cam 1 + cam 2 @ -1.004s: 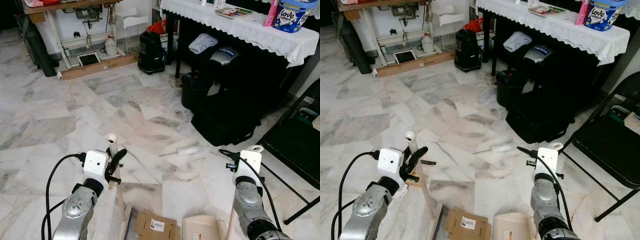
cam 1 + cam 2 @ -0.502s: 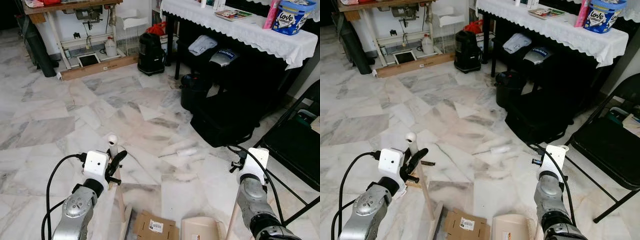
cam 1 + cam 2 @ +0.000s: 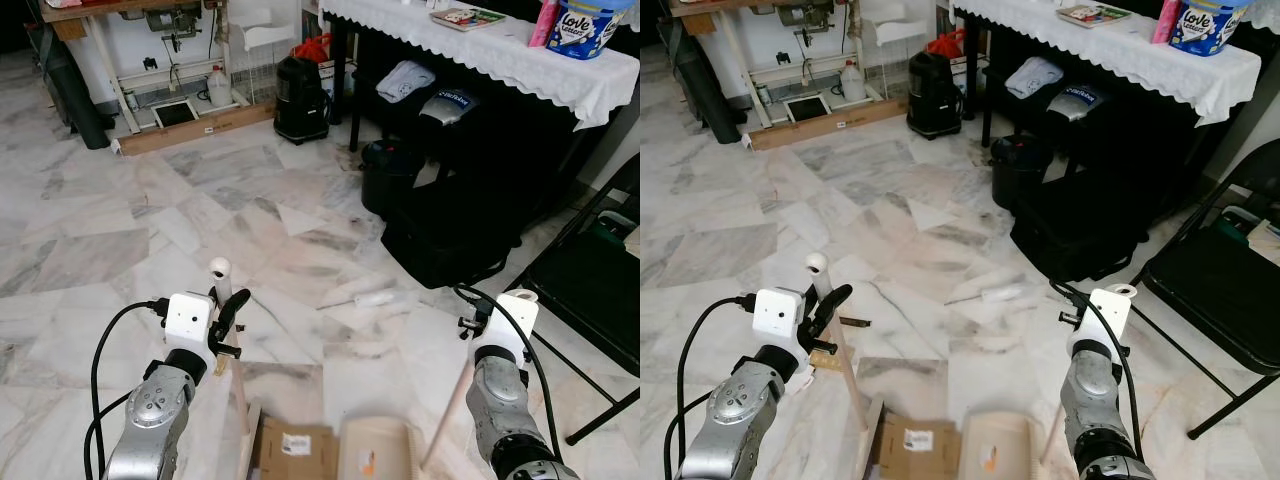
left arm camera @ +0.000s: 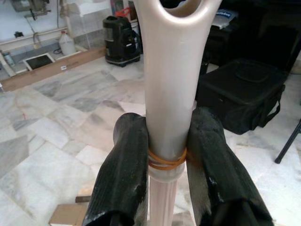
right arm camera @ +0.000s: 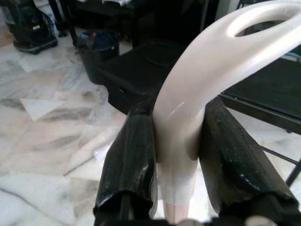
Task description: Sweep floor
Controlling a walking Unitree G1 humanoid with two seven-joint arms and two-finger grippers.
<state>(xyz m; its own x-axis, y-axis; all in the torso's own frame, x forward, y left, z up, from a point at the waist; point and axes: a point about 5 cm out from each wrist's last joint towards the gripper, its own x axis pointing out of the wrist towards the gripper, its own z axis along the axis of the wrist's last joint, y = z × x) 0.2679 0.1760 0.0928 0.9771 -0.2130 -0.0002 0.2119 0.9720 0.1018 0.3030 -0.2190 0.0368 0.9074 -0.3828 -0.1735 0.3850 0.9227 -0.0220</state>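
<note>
Both silver arms forward, left gripper (image 4: 168,155) and right gripper (image 5: 178,155) fingers clamped.

A black bag (image 3: 455,235) lies on the marble floor (image 3: 120,230) under a table (image 3: 520,65) with a white cloth. A bin (image 3: 385,178) stands just beside the bag, a vacuum (image 3: 300,100) farther off, a folding chair (image 3: 590,290) opposite.
</note>
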